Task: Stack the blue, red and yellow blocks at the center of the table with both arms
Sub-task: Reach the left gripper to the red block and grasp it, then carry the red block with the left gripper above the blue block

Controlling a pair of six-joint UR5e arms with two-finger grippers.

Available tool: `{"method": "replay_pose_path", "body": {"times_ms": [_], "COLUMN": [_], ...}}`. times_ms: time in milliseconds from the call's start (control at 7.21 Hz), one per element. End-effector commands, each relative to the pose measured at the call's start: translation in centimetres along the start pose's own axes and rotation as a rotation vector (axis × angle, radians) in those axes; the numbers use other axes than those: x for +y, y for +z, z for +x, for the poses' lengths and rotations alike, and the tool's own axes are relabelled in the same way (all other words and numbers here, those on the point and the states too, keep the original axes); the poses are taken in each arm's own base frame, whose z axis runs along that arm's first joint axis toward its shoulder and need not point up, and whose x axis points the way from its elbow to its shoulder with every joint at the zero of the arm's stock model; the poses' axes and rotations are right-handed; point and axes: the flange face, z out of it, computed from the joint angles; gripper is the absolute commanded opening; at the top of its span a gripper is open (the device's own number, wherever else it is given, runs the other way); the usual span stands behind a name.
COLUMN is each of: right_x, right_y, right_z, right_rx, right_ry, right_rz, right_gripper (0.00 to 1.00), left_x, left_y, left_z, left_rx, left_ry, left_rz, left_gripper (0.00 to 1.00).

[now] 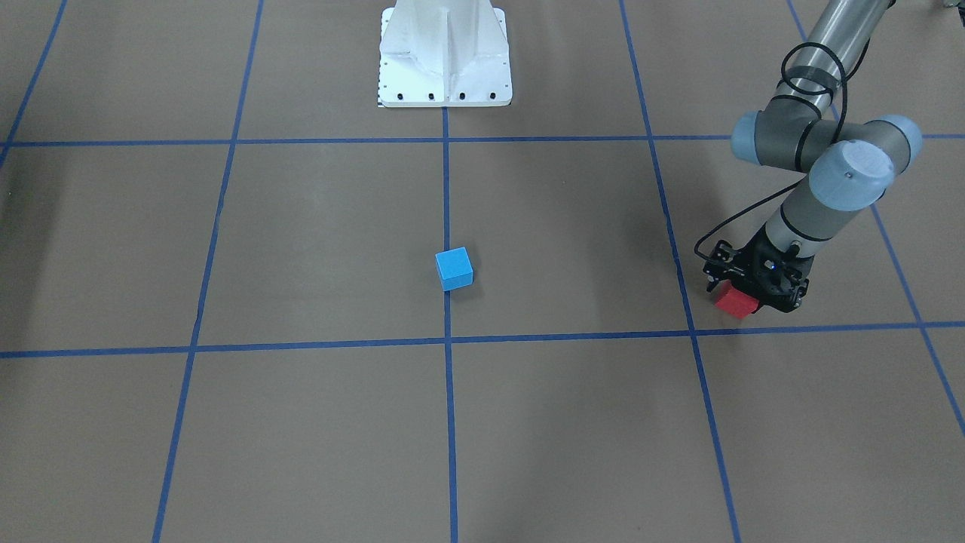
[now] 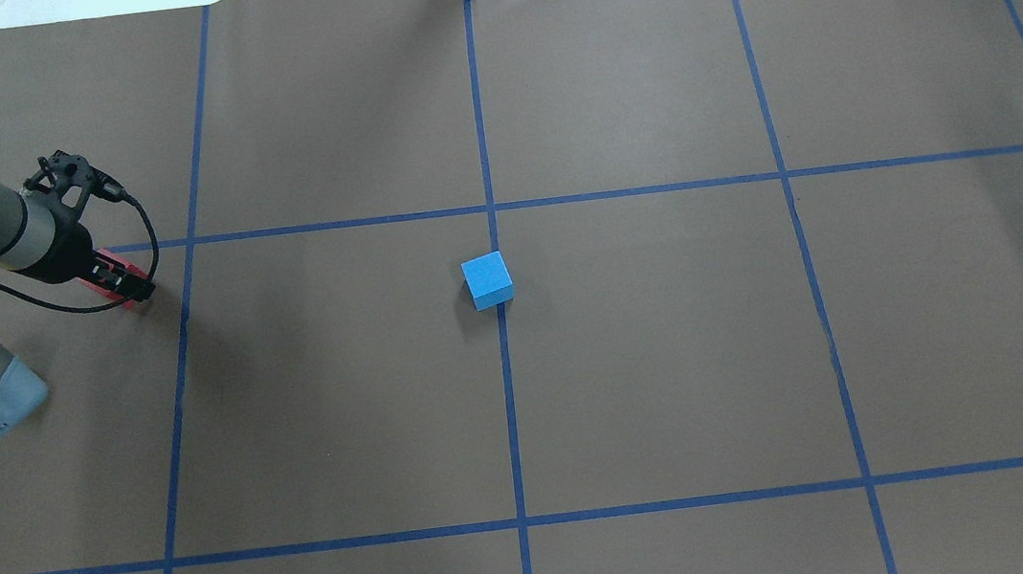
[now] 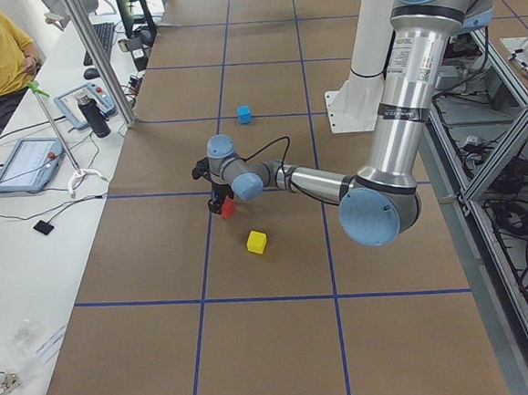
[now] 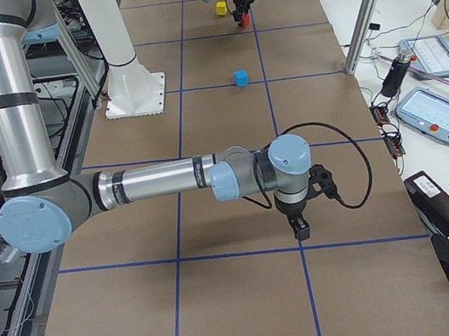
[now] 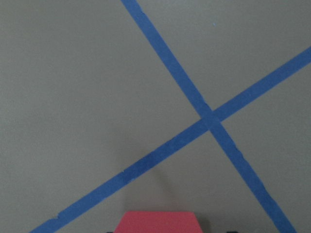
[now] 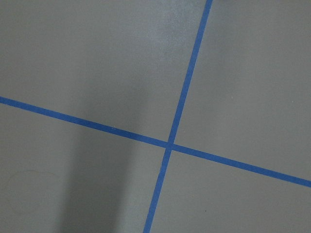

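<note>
The blue block (image 1: 454,268) sits on the centre tape line; it also shows in the overhead view (image 2: 487,280). My left gripper (image 1: 746,296) is at the table's left side, closing on the red block (image 1: 735,302), low over the table. The red block's top edge fills the bottom of the left wrist view (image 5: 158,222). The yellow block (image 3: 257,242) lies on the table just beyond the red one, hidden by my arm in the overhead and front views. My right gripper (image 4: 301,228) shows only in the exterior right view, pointing down near the table; I cannot tell whether it is open or shut.
Brown paper with blue tape grid lines (image 2: 510,403) covers the table. The robot's white base (image 1: 445,53) stands at the near edge. Tablets and cables lie on the side bench (image 3: 28,166), where a person in yellow sits.
</note>
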Motion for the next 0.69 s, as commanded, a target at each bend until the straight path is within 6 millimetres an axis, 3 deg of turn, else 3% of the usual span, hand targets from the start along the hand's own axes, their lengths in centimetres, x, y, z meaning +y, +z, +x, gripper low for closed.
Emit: {"method": "replay_pose_path", "body": {"times_ms": [0,278,555], "right_x": [0.1,1.2,4.3], "right_y": [0.1,1.1,3.0], "right_z": [0.1,0.9,2.2], "right_rx": [-0.002,-0.002,-0.003], "right_ry": [0.000,0.005,0.051], "right_rz": [-0.002,-0.021,-0.064], "right_gripper": [1.00,1.00,1.00], "left_x": [-0.8,-2.9,-8.4], "left_y": [-1.8,-5.2,-10.7], "left_z": [1.4,3.6,8.9], "left_rx": [0.020,0.020,0.029], "left_ry": [0.007,-0.068,-0.242], "left_rz": [0.026,0.036,0.041], "left_gripper": [0.00,0.00,0.00]}}
